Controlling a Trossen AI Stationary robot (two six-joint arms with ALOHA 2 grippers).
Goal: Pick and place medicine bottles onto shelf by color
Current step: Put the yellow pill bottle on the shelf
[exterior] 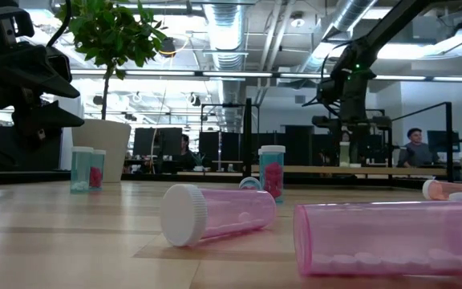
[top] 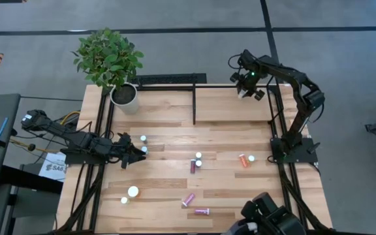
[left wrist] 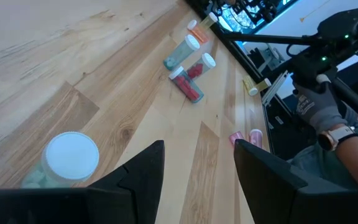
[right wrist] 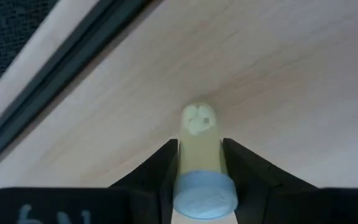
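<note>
The shelf [top: 168, 108] is the light-wood platform with a black frame along the table's far side. My right gripper [top: 248, 83] is over its far right corner, pointing down, shut on a yellow bottle [right wrist: 199, 143] with a pale cap. My left gripper [top: 136, 155] hovers open at the table's left, with nothing between its fingers, beside two white-capped bottles [top: 143, 139]. On the tabletop lie a maroon bottle [top: 193, 166], an orange one [top: 243, 160] and two pink ones [top: 188, 200]. My right gripper pinches the yellow bottle's body just under the cap [right wrist: 199, 163] between its two fingers. The fingers come from above, pointing steeply down, and lie along the bottle. The bottle stands upright, cap up; its bottom [right wrist: 197, 119] is at the shelf surface, touching or not I cannot tell.
A white pot with a green plant [top: 124, 94] stands at the table's far left corner. A black bar [top: 194, 104] runs along the shelf's left end. A person's gloved hand [left wrist: 319, 102] shows at the table's near right side. Two more white-capped bottles [top: 133, 192] stand near left.
</note>
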